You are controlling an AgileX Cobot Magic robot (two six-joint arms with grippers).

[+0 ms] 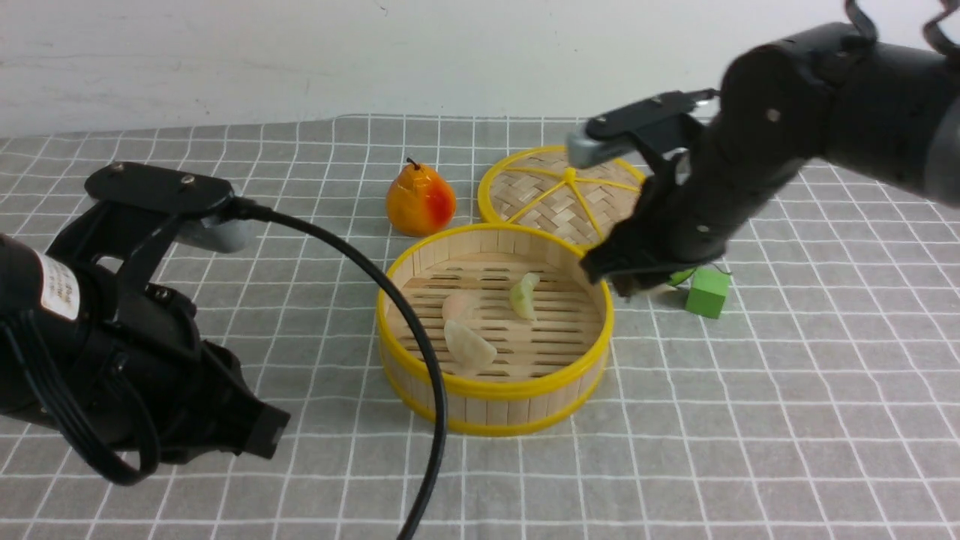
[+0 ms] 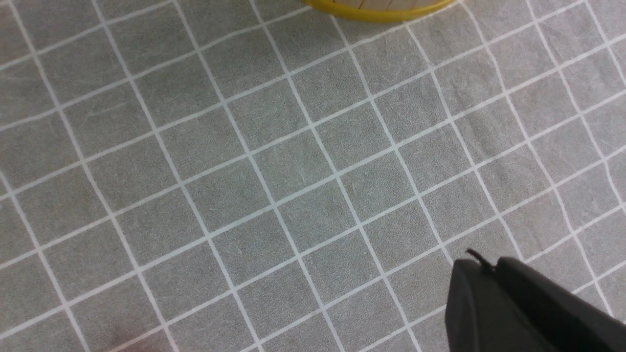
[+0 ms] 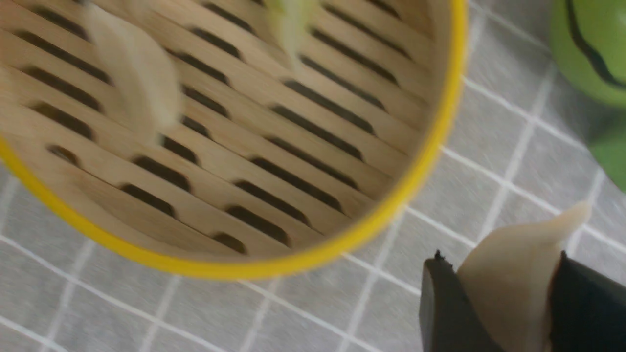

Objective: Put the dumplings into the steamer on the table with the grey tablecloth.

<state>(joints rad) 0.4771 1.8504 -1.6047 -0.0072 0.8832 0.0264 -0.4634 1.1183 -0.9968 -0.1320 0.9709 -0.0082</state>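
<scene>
At centre of the front view, the steamer [image 1: 495, 391] holds three dumplings [image 1: 469, 345]. The right gripper [image 1: 628, 282] hangs just outside its right rim.

Left wrist view: grey tablecloth [image 2: 293, 171] and a sliver of steamer rim. The left gripper [image 2: 491, 274] shows at the lower right, its jaws shut.

Right wrist view: the jaws clamp the fourth dumpling [image 3: 508, 288] over the cloth, beside the rim.

Risk: releasing short of the rim would drop it outside. A low approach could strike the wall.

From my feed I see a plain off-white wall [image 1: 300, 60] at the back, faintly scuffed and marked. It meets the far edge of the table [image 1: 750, 450], whose grey tablecloth [image 1: 315, 480] ripples slightly there. Light is even; shadows are soft.
</scene>
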